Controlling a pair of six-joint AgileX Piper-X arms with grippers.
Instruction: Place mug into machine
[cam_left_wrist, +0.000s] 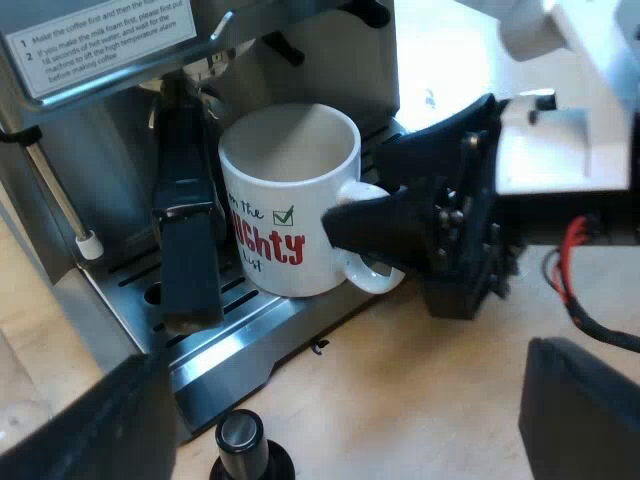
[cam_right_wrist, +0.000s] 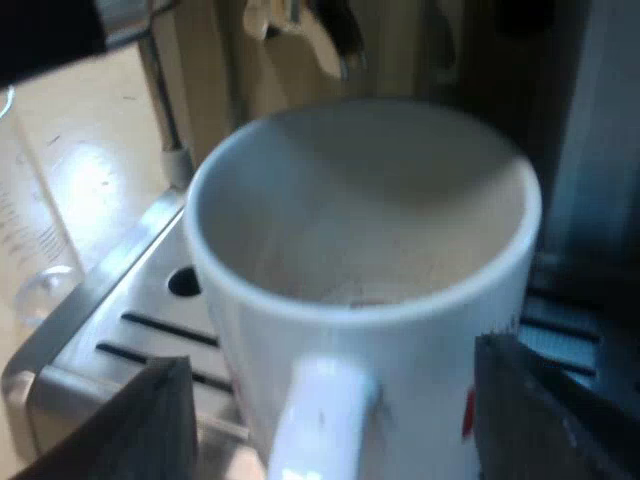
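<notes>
A white mug (cam_left_wrist: 290, 185) with red and green lettering stands upright on the espresso machine's (cam_left_wrist: 330, 50) slotted drip tray (cam_left_wrist: 240, 325), beside the dark handle (cam_left_wrist: 185, 240) of the holder locked into the machine's front. My right gripper (cam_left_wrist: 400, 185) is at the mug's handle (cam_left_wrist: 375, 278). In the right wrist view the mug (cam_right_wrist: 370, 200) is empty, and my right gripper (cam_right_wrist: 330, 410) is open, one finger on each side of the mug's handle (cam_right_wrist: 320, 420) with gaps between. My left gripper (cam_left_wrist: 340, 400) hangs open above the wooden table, holding nothing.
A tamper with a black knob (cam_left_wrist: 240, 440) stands on the table just below the drip tray's edge. The steam wand (cam_left_wrist: 60, 200) hangs at the machine's side. A measuring glass (cam_right_wrist: 30, 220) stands on the table beside the drip tray (cam_right_wrist: 130, 320).
</notes>
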